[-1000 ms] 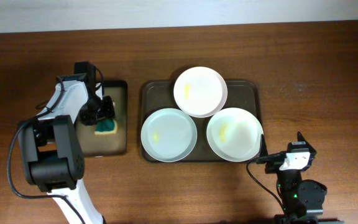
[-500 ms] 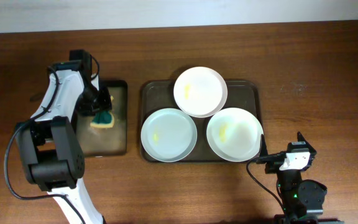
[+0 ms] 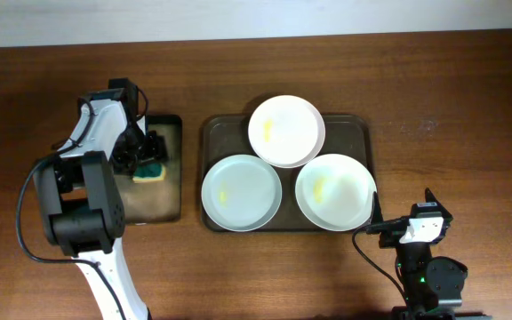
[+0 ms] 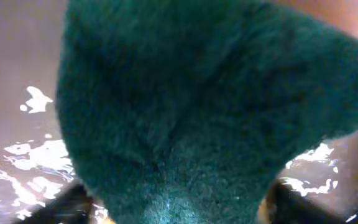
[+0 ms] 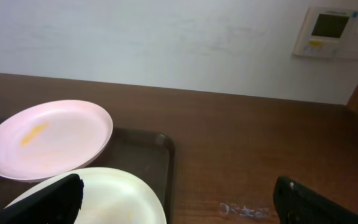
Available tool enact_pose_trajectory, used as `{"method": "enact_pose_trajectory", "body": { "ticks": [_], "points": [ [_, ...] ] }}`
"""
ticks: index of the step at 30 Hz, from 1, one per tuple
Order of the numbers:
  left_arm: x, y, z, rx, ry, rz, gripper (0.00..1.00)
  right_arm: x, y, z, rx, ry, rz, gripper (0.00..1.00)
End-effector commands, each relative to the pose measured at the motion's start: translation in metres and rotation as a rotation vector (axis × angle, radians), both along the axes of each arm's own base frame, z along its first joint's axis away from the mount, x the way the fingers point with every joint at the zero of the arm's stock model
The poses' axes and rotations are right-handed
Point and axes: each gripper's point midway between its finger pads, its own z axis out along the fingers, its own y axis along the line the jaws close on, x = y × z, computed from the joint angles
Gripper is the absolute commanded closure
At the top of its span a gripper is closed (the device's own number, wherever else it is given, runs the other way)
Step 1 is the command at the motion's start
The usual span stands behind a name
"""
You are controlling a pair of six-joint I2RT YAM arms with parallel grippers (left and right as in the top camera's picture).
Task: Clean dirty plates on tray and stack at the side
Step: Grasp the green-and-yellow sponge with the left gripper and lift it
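Three white plates lie on the large dark tray (image 3: 356, 124): one at the back (image 3: 286, 131), one front left (image 3: 241, 193), one front right (image 3: 334, 191). Each has a faint yellow smear. My left gripper (image 3: 147, 160) is over the small black tray (image 3: 149, 200) and is closing on a green and yellow sponge (image 3: 152, 172); the sponge (image 4: 204, 106) fills the left wrist view. My right gripper (image 3: 396, 227) is open and empty at the table's front right, off the tray. Its view shows the back plate (image 5: 48, 137) and the front right plate (image 5: 110, 196).
The narrow black tray lies left of the large tray, wet and shiny (image 4: 23, 162). Bare wooden table (image 3: 452, 107) spreads to the right. A wall with a white control panel (image 5: 328, 31) stands behind the table.
My left gripper has shifted a little on the small black tray, first toward the back, then to the right. The right arm and plates have not moved.
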Motion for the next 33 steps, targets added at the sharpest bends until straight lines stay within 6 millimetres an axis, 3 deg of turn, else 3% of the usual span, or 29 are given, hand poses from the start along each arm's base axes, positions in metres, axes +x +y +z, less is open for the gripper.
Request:
{"method": "enact_pose_trajectory", "body": {
  "ticks": [1,3,4,10,17,19,22,25,28,33],
  "points": [
    [-0.015,0.007,-0.027,0.036,0.086,-0.006,0.71,0.0,0.0,-0.002,-0.007,0.003,-0.002,0.02],
    [-0.014,0.007,-0.024,0.037,0.089,-0.006,0.98,0.0,0.0,-0.002,-0.007,0.004,-0.002,0.01],
    [-0.013,0.007,-0.022,0.036,0.091,-0.006,1.0,0.0,0.0,-0.002,-0.007,0.004,-0.002,0.02],
    [-0.005,0.008,0.02,0.034,0.109,-0.006,1.0,0.0,0.0,-0.002,-0.007,0.004,-0.002,0.01],
    [0.014,0.008,0.121,0.037,0.034,-0.004,1.0,0.0,0.0,-0.002,-0.007,0.004,-0.002,0.02],
    [0.016,0.008,0.142,0.038,0.006,-0.004,1.0,0.0,0.0,-0.002,-0.007,0.004,-0.002,0.02],
    [0.021,0.002,0.159,0.004,-0.054,-0.001,1.0,0.0,0.0,-0.002,-0.007,0.004,-0.002,0.02],
    [0.02,0.0,0.16,-0.009,-0.054,-0.001,1.0,0.0,0.0,-0.002,-0.007,0.003,-0.002,0.02],
    [0.012,-0.001,0.147,-0.013,-0.004,0.0,1.0,0.0,0.0,-0.002,-0.007,0.004,-0.002,0.02],
    [-0.008,-0.002,0.1,-0.021,0.117,0.001,1.0,0.0,0.0,-0.002,-0.007,0.003,-0.002,0.02]
  ]
}}
